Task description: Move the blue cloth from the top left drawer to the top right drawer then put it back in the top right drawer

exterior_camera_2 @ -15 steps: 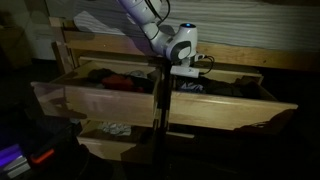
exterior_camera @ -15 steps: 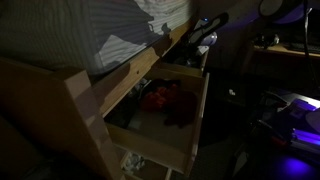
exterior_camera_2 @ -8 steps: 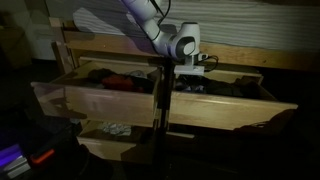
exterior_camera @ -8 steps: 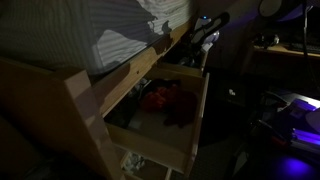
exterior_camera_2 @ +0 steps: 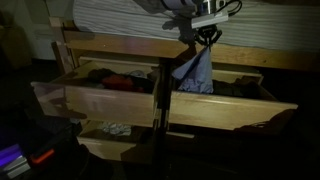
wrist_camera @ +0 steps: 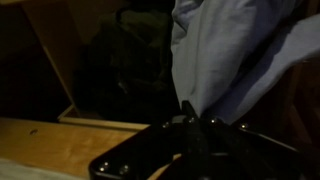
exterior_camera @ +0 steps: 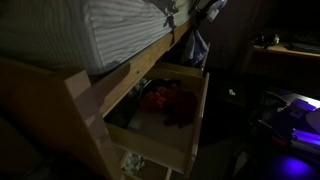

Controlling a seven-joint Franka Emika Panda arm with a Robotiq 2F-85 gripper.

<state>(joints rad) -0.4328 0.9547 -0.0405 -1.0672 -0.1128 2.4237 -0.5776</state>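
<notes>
The blue cloth (exterior_camera_2: pixel 196 72) hangs from my gripper (exterior_camera_2: pixel 206 35) above the right top drawer (exterior_camera_2: pixel 235 102). In an exterior view the cloth (exterior_camera: pixel 197 47) dangles into the far drawer beside the striped mattress. In the wrist view the cloth (wrist_camera: pixel 225 50) fills the upper right, pinched between my dark fingers (wrist_camera: pixel 187 118). My gripper is shut on it. The left top drawer (exterior_camera_2: pixel 95 95) stands open with red and dark clothes inside.
A lower drawer (exterior_camera_2: pixel 115 140) is open under the left top drawer. A striped mattress (exterior_camera: pixel 110 35) lies on top of the wooden frame. The near open drawer (exterior_camera: pixel 165 110) holds red and dark clothes. The room is dim.
My gripper has risen from inside the right top drawer and is lifting the blue cloth; the cloth now hangs with its lower end still in the drawer.
</notes>
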